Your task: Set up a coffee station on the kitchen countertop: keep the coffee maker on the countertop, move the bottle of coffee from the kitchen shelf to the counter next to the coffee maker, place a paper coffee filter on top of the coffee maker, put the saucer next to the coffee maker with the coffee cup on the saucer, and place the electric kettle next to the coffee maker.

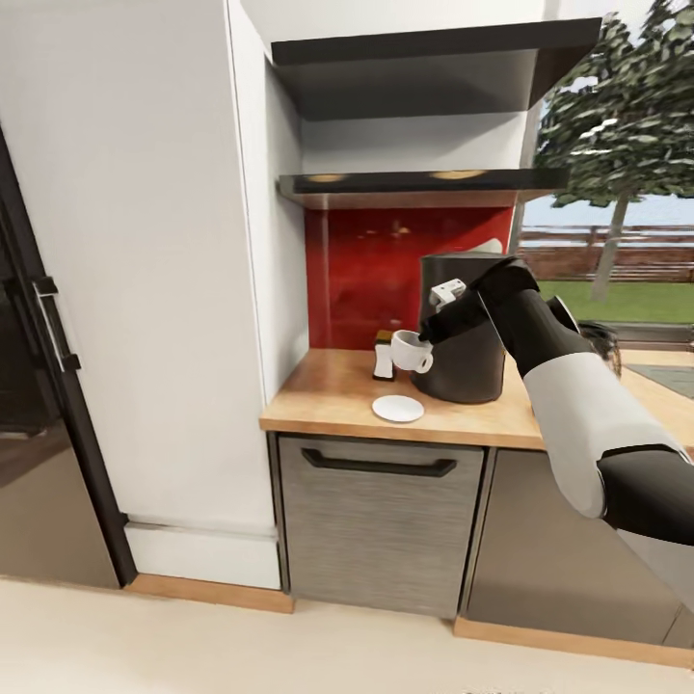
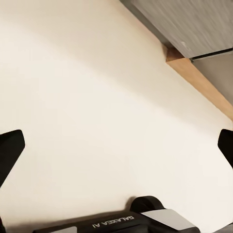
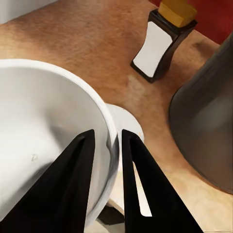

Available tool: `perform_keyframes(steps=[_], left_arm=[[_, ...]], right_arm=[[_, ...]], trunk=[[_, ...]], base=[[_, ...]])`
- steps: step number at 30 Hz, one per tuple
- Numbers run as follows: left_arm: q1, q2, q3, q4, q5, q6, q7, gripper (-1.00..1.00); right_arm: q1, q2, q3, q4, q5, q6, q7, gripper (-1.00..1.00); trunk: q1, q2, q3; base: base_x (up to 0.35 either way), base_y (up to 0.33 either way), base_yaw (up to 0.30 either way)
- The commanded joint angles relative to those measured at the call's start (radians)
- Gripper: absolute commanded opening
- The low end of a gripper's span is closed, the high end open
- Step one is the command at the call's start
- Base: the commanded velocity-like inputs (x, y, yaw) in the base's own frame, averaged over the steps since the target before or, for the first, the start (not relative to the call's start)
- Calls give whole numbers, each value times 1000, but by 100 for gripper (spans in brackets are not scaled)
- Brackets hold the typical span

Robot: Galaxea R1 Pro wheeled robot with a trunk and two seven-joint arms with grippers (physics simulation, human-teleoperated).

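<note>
one coffee maker (image 1: 465, 328), one bottle of coffee (image 1: 384, 355), one coffee cup (image 1: 411, 351), one saucer (image 1: 398, 409)

Head view faces the countertop (image 1: 328, 395); right wrist hovers close above.

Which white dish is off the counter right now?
The coffee cup, pinched at its rim by the right end effector; the saucer lies flat on the countertop.
</note>
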Motion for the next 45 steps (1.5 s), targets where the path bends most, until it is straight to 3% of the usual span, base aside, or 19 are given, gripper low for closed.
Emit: perform_keyframes(steps=[1, 16, 21, 22, 26, 32, 45], left_arm=[[0, 0, -6, -1, 11, 10, -3, 100], [0, 0, -6, -1, 11, 11, -4, 100], [0, 0, -6, -1, 11, 10, -4, 100], [0, 0, -6, 0, 11, 10, -4, 100], [0, 0, -6, -1, 11, 10, -3, 100], [0, -1, -6, -1, 11, 10, -2, 100], [0, -1, -7, -1, 11, 10, -2, 100]], right_arm=[[-1, -1, 2, -1, 10, 2, 11, -100], [-1, -1, 2, 6, 11, 3, 10, -100], [-1, -2, 4, 78, 34, 3, 10, -100], [-1, -2, 4, 91, 65, 2, 10, -100], [-1, -5, 4, 105, 94, 1, 10, -100], [-1, -11, 3, 159, 105, 1, 10, -100], [-1, -14, 2, 171, 105, 0, 10, -100]], trunk=[[0, -1, -1], [0, -1, 5], [0, -1, 5], [0, -1, 5], [0, -1, 5], [0, -1, 5], [0, -1, 5]], base=[[0, 159, -181], [75, 186, -169], [54, 105, -4], [11, 21, -1], [6, 11, 0], [1, 2, 0], [10, 0, 0]])
